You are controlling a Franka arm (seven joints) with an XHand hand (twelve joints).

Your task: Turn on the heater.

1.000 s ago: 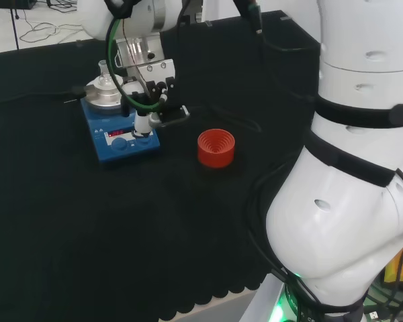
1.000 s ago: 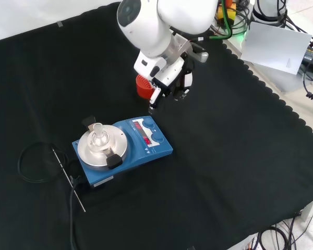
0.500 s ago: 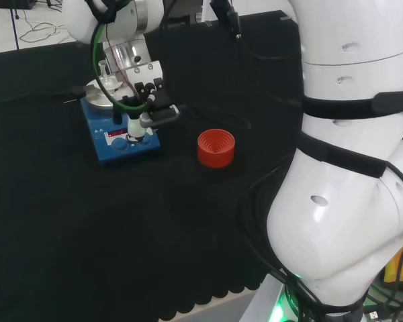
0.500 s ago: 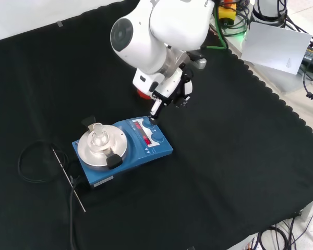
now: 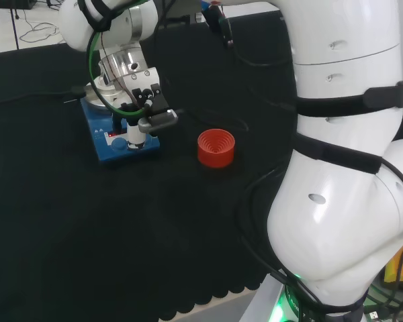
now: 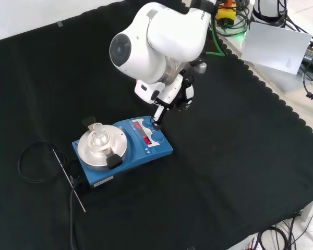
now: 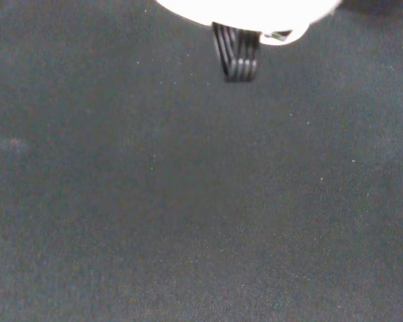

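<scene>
In the front view we see the arm (image 6: 161, 36) reach down from the top, its big white link in front of the hand (image 6: 173, 96). One finger (image 6: 158, 115) points straight down while the other fingers are curled back near the palm, holding nothing. In the head view the hand (image 5: 144, 107) hangs over the heater's near right corner with the same finger (image 5: 136, 134) stretched down.

Compared with a second ago, the hand has come down in the front view: then its fingertip hung in the air above the heater, and half a second ago it stood just over the panel's far edge. Now the tip sits on the panel. In the head view the hand has moved left, so that it covers more of the heater. The heater itself has not moved.

The heater (image 6: 120, 151) is a blue box left of the cloth's (image 6: 240, 156) middle in the front view, with a round metal plate (image 6: 101, 148) and a small glass flask (image 6: 98, 136) on it. Its panel, with a red display (image 6: 145, 133), faces right, and the fingertip touches it just right of the display, at the knobs. In the head view a red ring (image 5: 216, 147) stands on the cloth to the right of the heater (image 5: 114, 144), apart from the hand.
</scene>
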